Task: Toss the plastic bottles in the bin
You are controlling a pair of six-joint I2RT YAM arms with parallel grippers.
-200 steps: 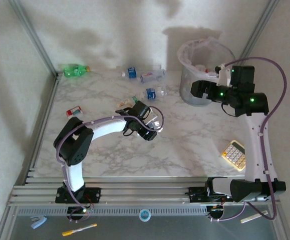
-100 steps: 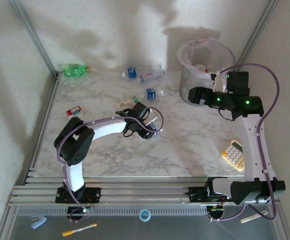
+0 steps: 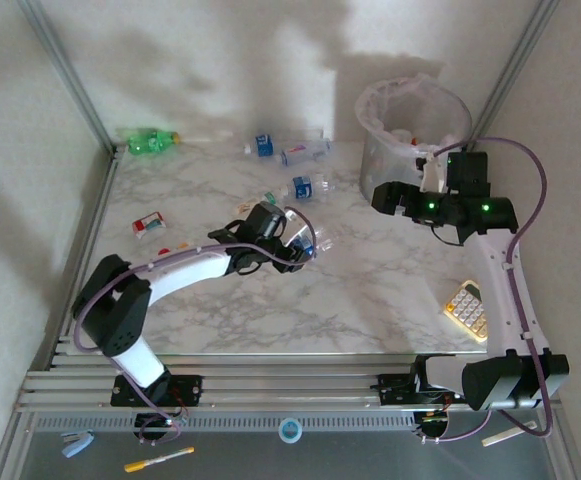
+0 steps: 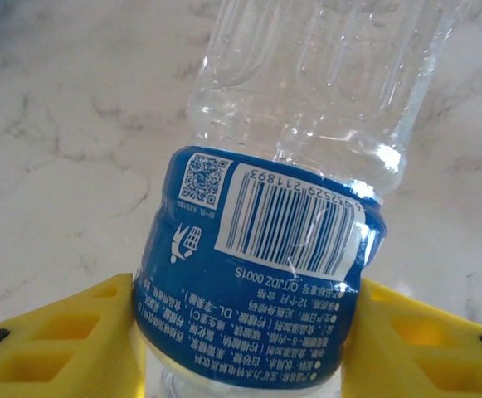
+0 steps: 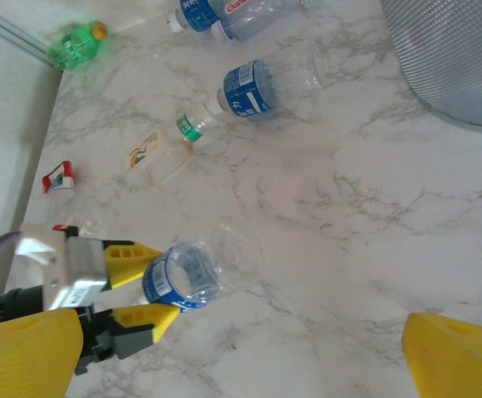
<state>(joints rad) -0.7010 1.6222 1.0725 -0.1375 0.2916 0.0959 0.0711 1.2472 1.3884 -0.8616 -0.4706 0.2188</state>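
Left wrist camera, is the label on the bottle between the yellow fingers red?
No, the bottle between the yellow fingers wears a blue label with a white barcode patch.

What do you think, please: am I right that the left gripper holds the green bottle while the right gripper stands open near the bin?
Not quite. The left wrist view shows the left gripper holding a clear bottle with a blue label; the green bottle lies apart in the far left corner. The right gripper stands open near the bin.
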